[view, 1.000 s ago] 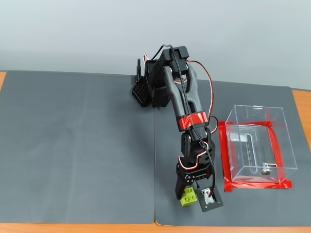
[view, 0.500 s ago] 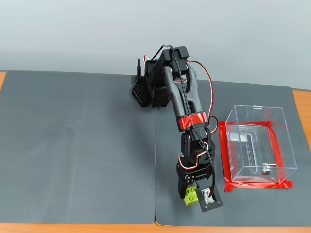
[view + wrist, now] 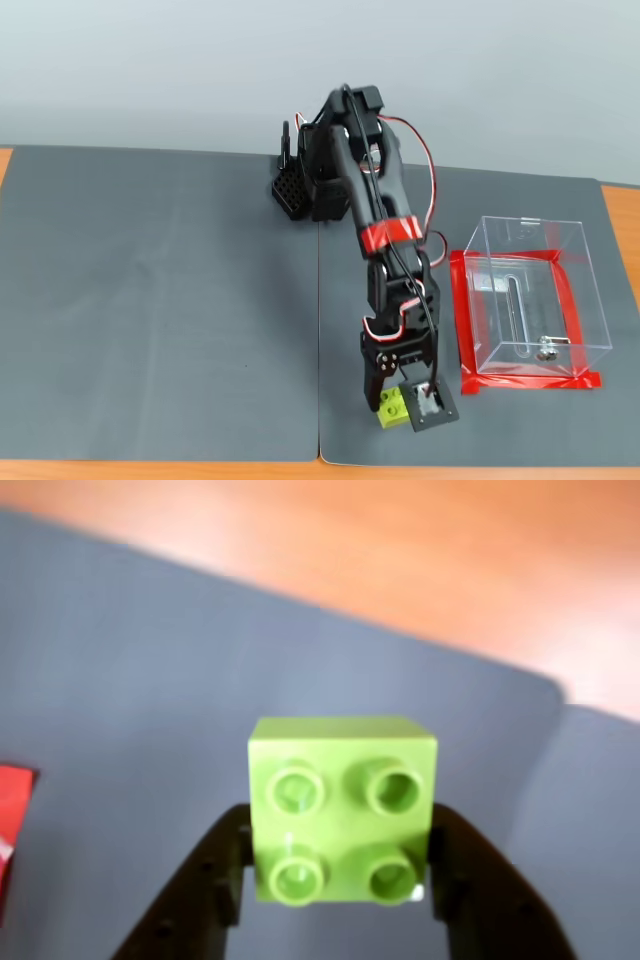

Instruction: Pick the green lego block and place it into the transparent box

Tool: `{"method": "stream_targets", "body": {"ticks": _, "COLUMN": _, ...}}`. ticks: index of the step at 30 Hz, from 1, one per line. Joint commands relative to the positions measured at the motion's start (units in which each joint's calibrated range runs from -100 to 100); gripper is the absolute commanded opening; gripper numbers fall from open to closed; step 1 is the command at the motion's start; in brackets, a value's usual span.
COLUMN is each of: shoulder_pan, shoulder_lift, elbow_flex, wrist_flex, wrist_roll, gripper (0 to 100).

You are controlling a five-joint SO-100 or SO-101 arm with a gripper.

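The small lime-green square plastic brick (image 3: 343,812) is being gripped by the closed tool (image 3: 397,405), with the clear plastic rectangular box (image 3: 530,300) lying right in the fixed view.

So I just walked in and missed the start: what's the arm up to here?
The black robot arm has its jaws closed on a small green lego block, near the front edge of the grey mat in the fixed view. The gripper holds it by two opposite sides, studs facing the wrist camera. The transparent box, framed with red tape, sits to the right in that view, with no block inside.
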Motion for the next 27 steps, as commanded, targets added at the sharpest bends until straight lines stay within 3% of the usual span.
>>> {"method": "stream_targets", "body": {"ticks": 1, "shoulder_pan": 1.3, "shoulder_lift": -7.4, "elbow_flex": -1.7, "wrist_flex": 0.3, "wrist_roll": 0.2, "gripper": 10}}
{"method": "stream_targets", "body": {"ticks": 6, "shoulder_pan": 1.6, "shoulder_lift": -14.6, "elbow_flex": -1.8, "wrist_flex": 0.3, "wrist_roll": -0.1, "gripper": 10}}
{"method": "stream_targets", "body": {"ticks": 18, "shoulder_pan": -1.4, "shoulder_lift": -30.4, "elbow_flex": -2.6, "wrist_flex": 11.4, "wrist_roll": -0.3, "gripper": 10}}
{"method": "stream_targets", "body": {"ticks": 27, "shoulder_pan": -10.0, "shoulder_lift": -35.6, "elbow_flex": -2.6, "wrist_flex": 15.6, "wrist_roll": -0.3, "gripper": 10}}
